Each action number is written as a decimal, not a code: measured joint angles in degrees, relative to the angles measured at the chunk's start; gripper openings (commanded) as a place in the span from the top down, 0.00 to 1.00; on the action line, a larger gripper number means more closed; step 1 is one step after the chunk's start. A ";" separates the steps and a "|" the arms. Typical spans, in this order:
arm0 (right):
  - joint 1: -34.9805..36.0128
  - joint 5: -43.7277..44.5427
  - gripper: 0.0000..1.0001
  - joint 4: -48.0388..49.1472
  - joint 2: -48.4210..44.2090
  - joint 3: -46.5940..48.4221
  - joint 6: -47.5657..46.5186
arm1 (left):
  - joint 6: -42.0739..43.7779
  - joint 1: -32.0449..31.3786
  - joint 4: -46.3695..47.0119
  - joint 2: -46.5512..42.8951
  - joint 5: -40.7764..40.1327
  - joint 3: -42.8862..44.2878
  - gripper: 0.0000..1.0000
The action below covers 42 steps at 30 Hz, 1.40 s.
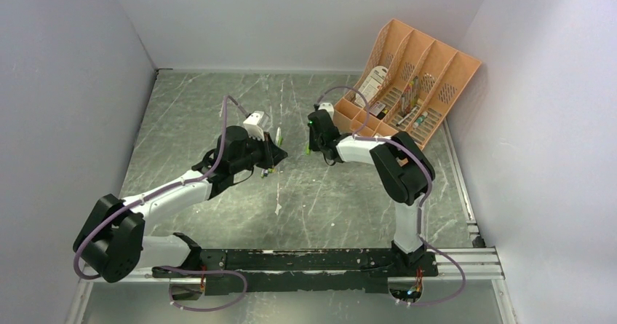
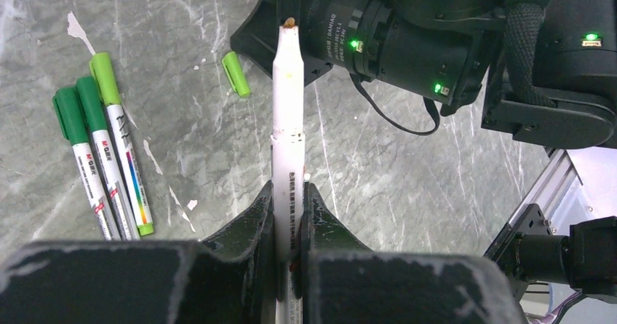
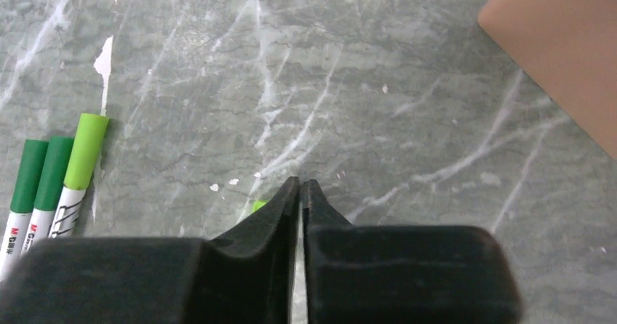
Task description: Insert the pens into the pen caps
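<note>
1. Lying side by side, three white plastic marker pens [image 2: 109, 156] are capped in green, so they look done.
2. One small light-green plastic cap [image 2: 236, 73] lies loose on the grey stone table [image 2: 407, 171].
3. Your left gripper [image 2: 289, 200] squeezes a bare white pen [image 2: 288, 105], tip pointing out, ready for that cap.
4. Your right gripper [image 3: 300, 189] is pinched shut on nothing.

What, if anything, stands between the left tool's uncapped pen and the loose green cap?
Nothing visible: only bare table separates the pen from the cap, which lies beside its tip. The right arm hangs close beyond the tip.

Pens [image 2: 109, 165] side by side on table [image 2: 436, 178] (lone cap [image 2: 236, 74] to their right)
</note>
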 measured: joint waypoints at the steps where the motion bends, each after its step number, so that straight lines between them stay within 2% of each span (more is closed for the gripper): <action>1: 0.02 0.22 0.84 0.00 -0.20 -0.17 0.15 | 0.00 0.00 -0.04 0.00 -0.02 -0.02 0.93; 6: 1.20 1.70 0.58 0.11 -3.82 -3.04 0.17 | -0.04 0.02 0.09 -0.02 -0.28 -0.63 0.93; 9: 2.29 2.54 0.55 0.28 -4.76 -3.02 -0.07 | -0.07 0.02 0.07 -0.02 -0.26 -1.11 0.93; 14: 3.98 3.43 0.56 -0.61 -4.66 -2.80 -0.11 | -0.04 0.04 -0.04 -0.13 -0.52 -1.36 0.93; 21: 5.77 4.76 0.73 -3.61 -1.16 -0.07 0.33 | 0.00 0.07 -0.17 -1.11 -1.75 -1.51 0.93; 26: 6.36 5.90 1.00 -5.84 -0.17 1.92 0.90 | 0.15 0.09 -0.37 -1.22 -2.05 -1.60 0.93; 31: 6.40 6.86 1.00 -5.60 -0.68 1.55 1.60 | 0.59 0.09 0.87 -1.36 -0.81 -2.16 0.93; 35: 6.38 5.86 1.00 -2.99 -7.50 -5.40 1.60 | -1.44 0.11 10.23 -3.41 4.26 -7.67 0.93; 37: 6.32 3.80 1.00 0.74 -15.89 -11.89 1.84 | -4.66 0.11 18.10 -3.37 7.45 -11.06 0.93; 39: 6.03 1.03 1.00 5.25 -24.20 -16.61 2.56 | -9.29 0.09 29.24 -1.42 10.69 -14.08 0.93; 42: 4.90 -5.16 1.00 17.11 -36.17 -23.06 5.01 | -17.88 -0.50 45.72 4.20 14.12 -16.13 0.93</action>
